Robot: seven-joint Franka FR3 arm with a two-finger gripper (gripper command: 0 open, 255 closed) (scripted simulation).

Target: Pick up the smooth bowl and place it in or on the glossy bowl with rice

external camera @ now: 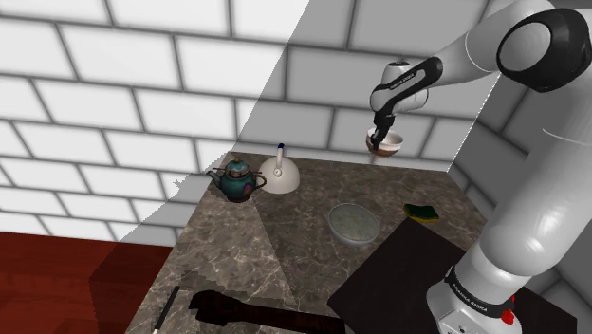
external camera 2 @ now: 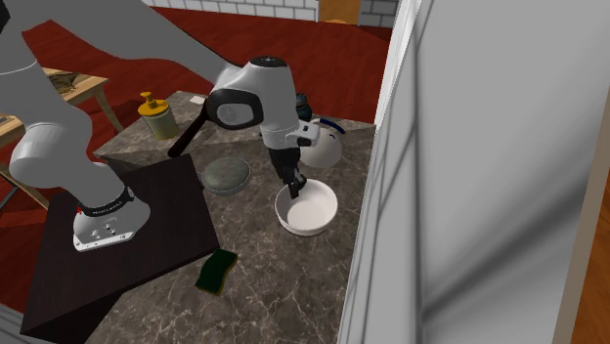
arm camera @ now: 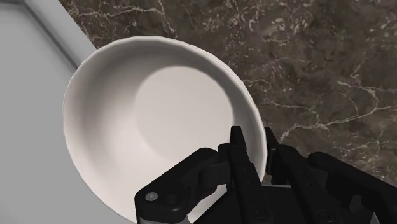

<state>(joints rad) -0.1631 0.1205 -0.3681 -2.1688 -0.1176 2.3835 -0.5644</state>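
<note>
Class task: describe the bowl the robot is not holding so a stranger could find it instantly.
Start at the marbled counter, beside the black stand. There sits a shallow grey-green bowl, speckled inside, unlike the plain white bowl in the tool.

The white arm (external camera: 536, 204) rises from its base at the shoulder view's lower right, bends in the top right corner and reaches left toward mid-frame, with the wrist turned down. The black gripper (external camera: 381, 139) points downward. Its fingers (arm camera: 243, 156) pinch the rim of a white bowl (arm camera: 146, 121), one inside and one outside.
</note>
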